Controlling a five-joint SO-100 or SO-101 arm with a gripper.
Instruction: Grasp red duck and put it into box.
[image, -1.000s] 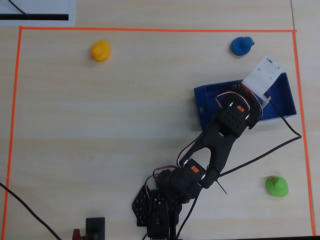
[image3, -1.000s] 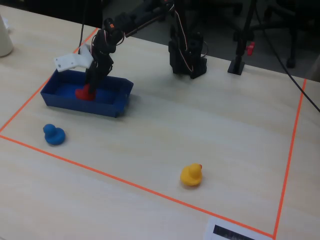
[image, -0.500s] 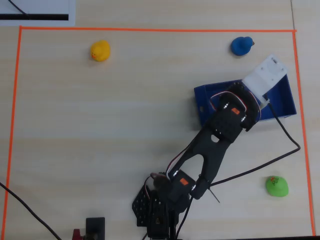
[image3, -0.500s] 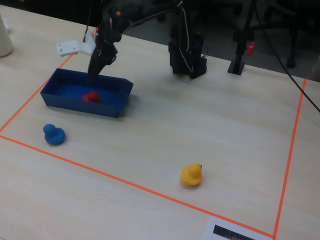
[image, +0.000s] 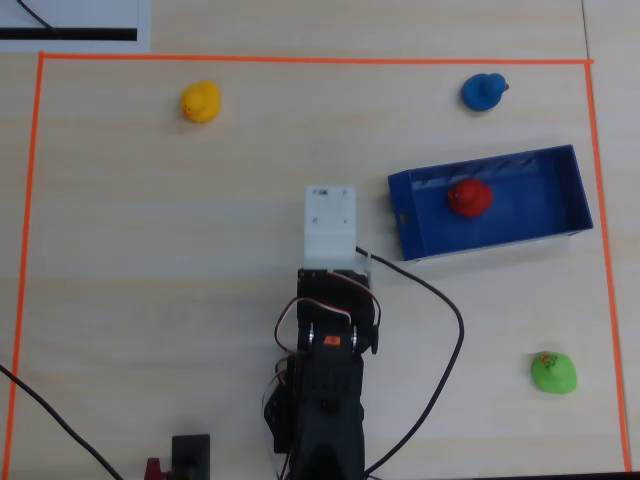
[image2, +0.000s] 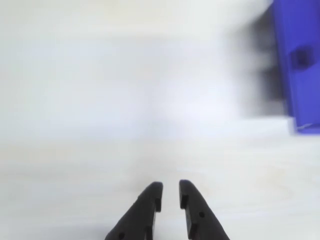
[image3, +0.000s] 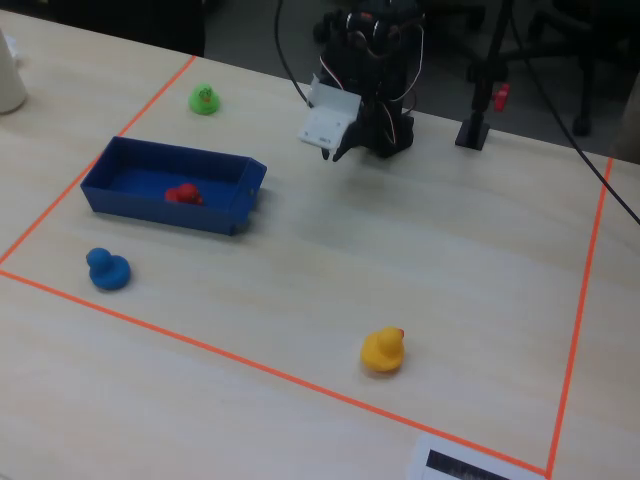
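In the wrist view the gripper fills the bottom edge, its two dark fingers standing a narrow gap apart with nothing between them. Below them is only bare pale wood of the table. Farther off, at the upper right of that view, one blurred end of the box shows; the red duck cannot be seen there.

From above, the arm comes up from the bottom edge, with its white camera housing over the gripper, so the fingers are hidden in that view. Just to the right of the housing begins the box, lying lengthwise and slightly tilted. The red duck sits on the box floor, near the middle of its length, close to the far long wall and well apart from the gripper.

The fixed view shows the same from the opposite side: the gripper is raised near the arm's base, and the box lies to its left with the red duck inside.

Farther out on the table are a green duck at lower right in the overhead view, a blue duck beyond the box, and a yellow duck at the far left. An orange tape line frames the work area.
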